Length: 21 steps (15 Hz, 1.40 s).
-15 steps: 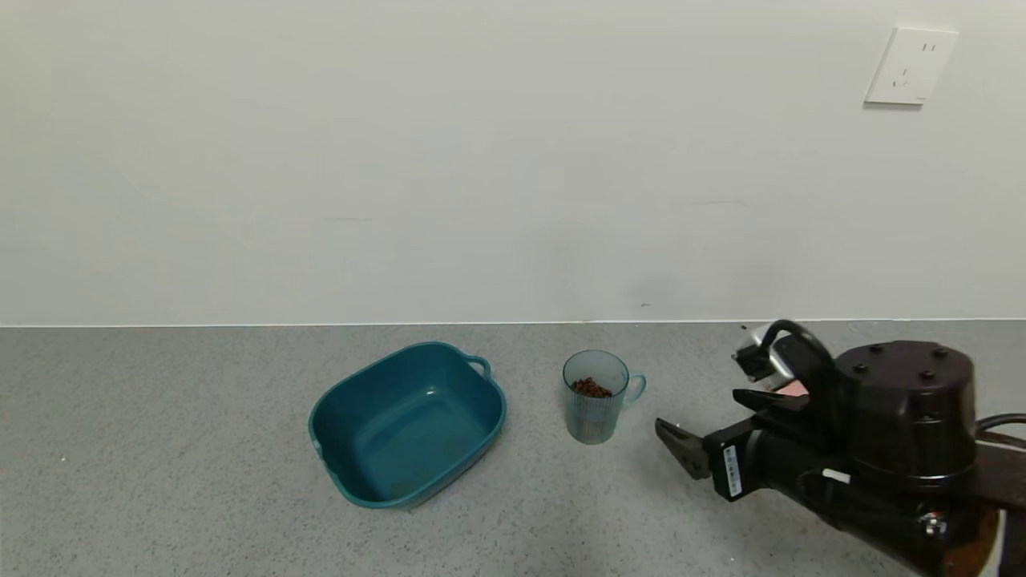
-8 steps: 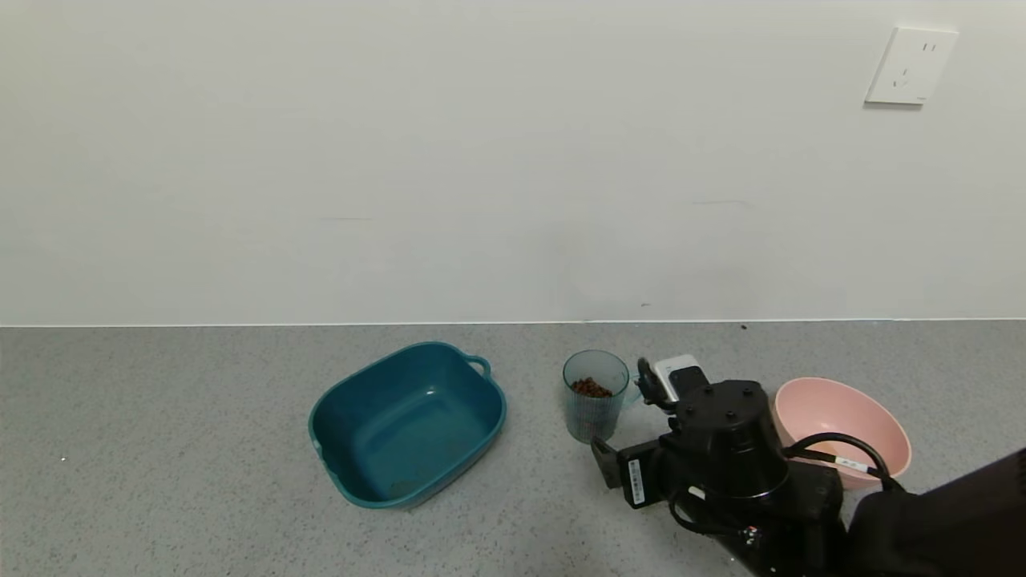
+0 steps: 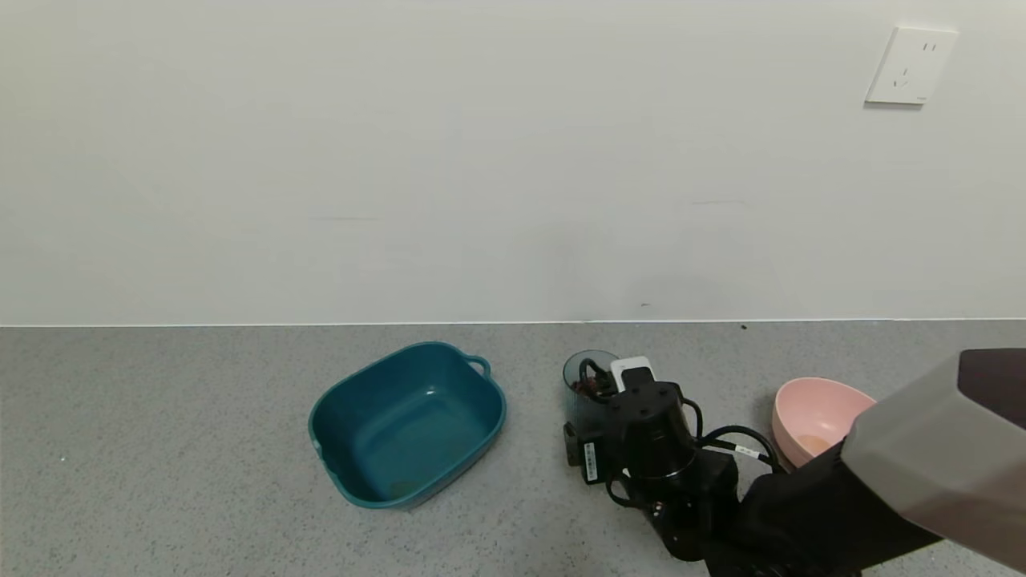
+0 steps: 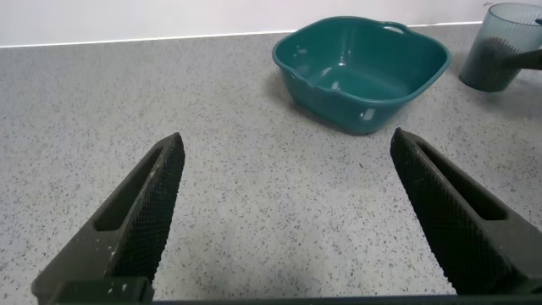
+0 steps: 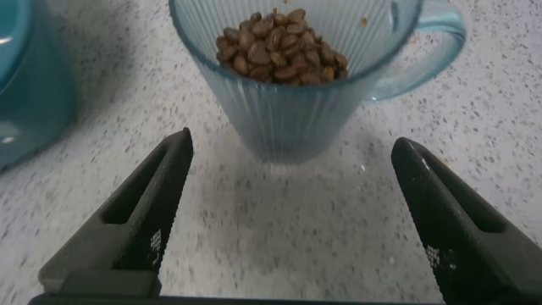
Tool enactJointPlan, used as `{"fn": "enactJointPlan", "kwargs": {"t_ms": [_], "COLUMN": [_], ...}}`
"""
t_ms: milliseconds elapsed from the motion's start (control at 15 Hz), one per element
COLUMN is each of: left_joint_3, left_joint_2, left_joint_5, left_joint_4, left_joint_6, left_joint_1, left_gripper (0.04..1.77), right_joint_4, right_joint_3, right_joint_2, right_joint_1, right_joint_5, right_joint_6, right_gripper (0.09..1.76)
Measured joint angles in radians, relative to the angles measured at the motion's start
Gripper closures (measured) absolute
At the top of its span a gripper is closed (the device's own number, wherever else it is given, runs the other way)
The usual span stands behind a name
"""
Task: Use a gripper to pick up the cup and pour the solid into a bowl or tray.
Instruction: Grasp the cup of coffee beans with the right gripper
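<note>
Now right gripper (image 5: 288,216) spread wide before cup (image 5: 296,80); label (image 3: 591,462) text unreadable.

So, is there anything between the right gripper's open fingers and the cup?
No. In the right wrist view only bare grey countertop lies between the right gripper and the cup.

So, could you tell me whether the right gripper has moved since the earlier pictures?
Yes. The right gripper has moved leftward, off the pink bowl, up to the cup.
</note>
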Motion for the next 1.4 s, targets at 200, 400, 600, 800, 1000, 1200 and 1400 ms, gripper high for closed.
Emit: {"fn": "enactJointPlan", "kwargs": {"t_ms": [200, 400, 600, 800, 1000, 1200, 1400], "left_joint_3": [0.0, 0.0, 0.0, 0.0, 0.0, 0.0, 0.0], "left_joint_2": [0.0, 0.0, 0.0, 0.0, 0.0, 0.0, 0.0], "left_joint_5": [0.0, 0.0, 0.0, 0.0, 0.0, 0.0, 0.0], "left_joint_4": [0.0, 0.0, 0.0, 0.0, 0.0, 0.0, 0.0], "left_joint_6": [0.0, 0.0, 0.0, 0.0, 0.0, 0.0, 0.0], "left_joint_1": [0.0, 0.0, 0.0, 0.0, 0.0, 0.0, 0.0], "left_gripper": [0.06, 0.06, 0.06, 0.06, 0.06, 0.06, 0.06], "right_joint_4": [-0.005, -0.008, -0.056, -0.094, -0.135, -0.185, -0.242], "right_joint_3": [-0.064, -0.119, -0.14, -0.144, -0.148, -0.15, -0.145], "right_joint_2": [0.058, 0.098, 0.127, 0.146, 0.158, 0.168, 0.184], "right_joint_1": [0.009, 0.001, -0.007, -0.01, -0.011, -0.011, -0.011], "right_joint_5": [-0.04, -0.067, -0.07, -0.072, -0.091, -0.094, -0.094], "right_joint_6": [0.0, 0.0, -0.003, -0.007, -0.031, -0.064, -0.092], "right_gripper": [0.14, 0.14, 0.14, 0.14, 0.14, 0.14, 0.14]}}
